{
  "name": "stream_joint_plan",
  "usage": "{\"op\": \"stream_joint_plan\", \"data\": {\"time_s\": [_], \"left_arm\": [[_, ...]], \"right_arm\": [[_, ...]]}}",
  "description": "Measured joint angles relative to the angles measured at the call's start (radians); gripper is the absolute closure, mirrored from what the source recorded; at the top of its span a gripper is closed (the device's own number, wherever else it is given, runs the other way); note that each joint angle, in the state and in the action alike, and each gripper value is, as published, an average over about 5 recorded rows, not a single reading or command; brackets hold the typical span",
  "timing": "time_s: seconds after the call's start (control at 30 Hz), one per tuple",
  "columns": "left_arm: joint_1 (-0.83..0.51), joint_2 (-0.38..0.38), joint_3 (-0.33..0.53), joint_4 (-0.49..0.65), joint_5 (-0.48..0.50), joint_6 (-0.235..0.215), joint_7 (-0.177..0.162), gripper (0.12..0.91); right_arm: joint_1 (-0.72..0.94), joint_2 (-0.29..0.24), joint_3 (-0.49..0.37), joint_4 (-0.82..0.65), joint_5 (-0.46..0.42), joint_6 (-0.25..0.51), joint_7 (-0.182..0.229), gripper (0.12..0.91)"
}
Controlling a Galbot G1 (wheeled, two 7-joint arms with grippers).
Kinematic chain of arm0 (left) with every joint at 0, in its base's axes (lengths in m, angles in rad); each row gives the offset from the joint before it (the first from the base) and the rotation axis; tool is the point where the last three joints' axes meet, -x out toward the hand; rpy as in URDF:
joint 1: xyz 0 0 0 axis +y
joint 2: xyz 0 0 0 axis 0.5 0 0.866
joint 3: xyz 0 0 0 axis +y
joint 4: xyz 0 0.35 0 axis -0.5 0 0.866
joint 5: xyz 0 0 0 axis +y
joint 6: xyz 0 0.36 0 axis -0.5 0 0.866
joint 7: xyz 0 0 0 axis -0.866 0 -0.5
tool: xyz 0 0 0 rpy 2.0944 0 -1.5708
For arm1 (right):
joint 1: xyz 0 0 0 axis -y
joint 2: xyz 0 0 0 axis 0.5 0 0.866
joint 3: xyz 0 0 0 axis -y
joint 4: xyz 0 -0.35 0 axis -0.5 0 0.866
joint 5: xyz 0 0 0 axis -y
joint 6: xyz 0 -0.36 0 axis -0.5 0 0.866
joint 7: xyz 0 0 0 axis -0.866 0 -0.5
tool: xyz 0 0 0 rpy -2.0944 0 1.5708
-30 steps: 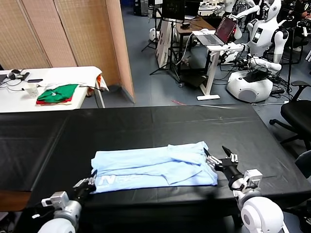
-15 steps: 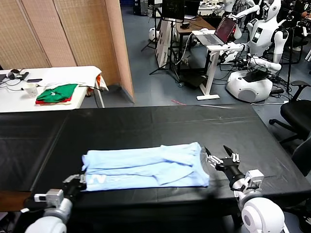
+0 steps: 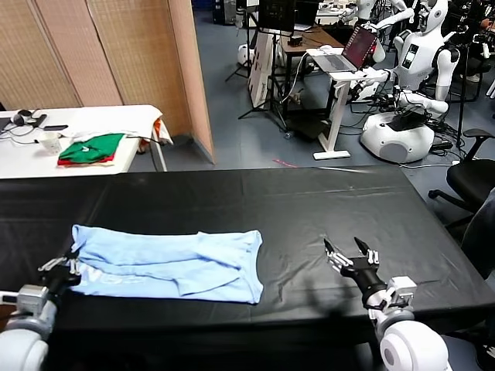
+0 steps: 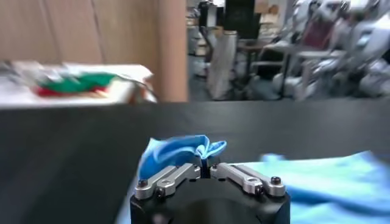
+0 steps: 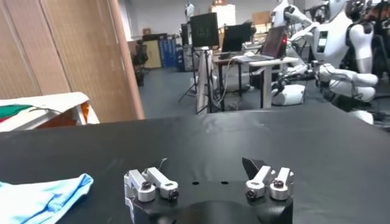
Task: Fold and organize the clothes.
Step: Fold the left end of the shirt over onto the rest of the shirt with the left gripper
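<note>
One pale blue T-shirt (image 3: 166, 265) is being kept as a folded, elongated band on the black desk (image 3: 309, 201), lying toward the robot's left and close to the near edge. Its left end is being pinched by the left gripper (image 3: 63, 267), whose fingers are closed narrowly on a bunched corner of the cloth; in the left wrist view that corner (image 4: 177, 152) is seen puckered up just above the closed fingers (image 4: 173, 178). The opposite end of the shirt is lying free, with loose overlapping layers near the middle.

The right gripper (image 3: 352, 259) is being held well apart from the shirt, low over bare desk on the right side, with its fingers spread wide and nothing between them, as is also seen in the right wrist view (image 5: 207, 182), where only a small tip of the blue cloth (image 5: 42, 195) is being caught at the picture's edge.

Several risks are judged likely. Because the thin fabric is being gripped at one corner only, any further pull could be dragging the whole band toward the desk's left edge, and part of it could be drawn over the edge. The free end is not being pinned, so the layered fold could be sliding open or skewing. A pinch on so little fabric could also be slipping. Should only the top layer be held, the layers could be separated.
</note>
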Motion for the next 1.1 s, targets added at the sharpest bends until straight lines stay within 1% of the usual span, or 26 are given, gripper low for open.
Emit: {"op": "stream_joint_plan", "data": {"time_s": [0.07,0.13,0.33,0.5,0.67,0.93,1.1], "left_arm": [[-0.017,-0.032,0.051,-0.011,-0.031,0.018,-0.013,0.847],[-0.036,-0.06,0.099,-0.014,-0.047,0.024,-0.017,0.847],[-0.092,-0.128,0.227,0.0,-0.042,0.01,-0.008,0.847],[-0.127,-0.169,0.305,0.022,-0.033,0.006,-0.006,0.847],[-0.14,-0.189,0.35,0.029,-0.032,0.005,-0.005,0.847],[-0.15,-0.206,0.395,0.037,-0.031,0.005,-0.004,0.847],[-0.159,-0.228,0.424,0.062,0.012,-0.002,0.004,0.847]], "right_arm": [[-0.009,0.005,0.009,0.002,-0.003,0.002,-0.001,0.118],[-0.017,0.009,0.016,0.003,-0.005,0.002,-0.001,0.118],[-0.025,0.013,0.024,-0.002,-0.012,0.003,-0.003,0.118],[-0.022,0.016,0.021,-0.012,-0.017,0.003,-0.003,0.118],[-0.018,0.02,0.018,-0.02,-0.022,0.002,-0.003,0.118],[-0.018,0.033,0.01,-0.027,-0.04,0.003,-0.003,0.118],[-0.024,0.033,0.006,-0.021,-0.045,0.003,-0.006,0.118]]}}
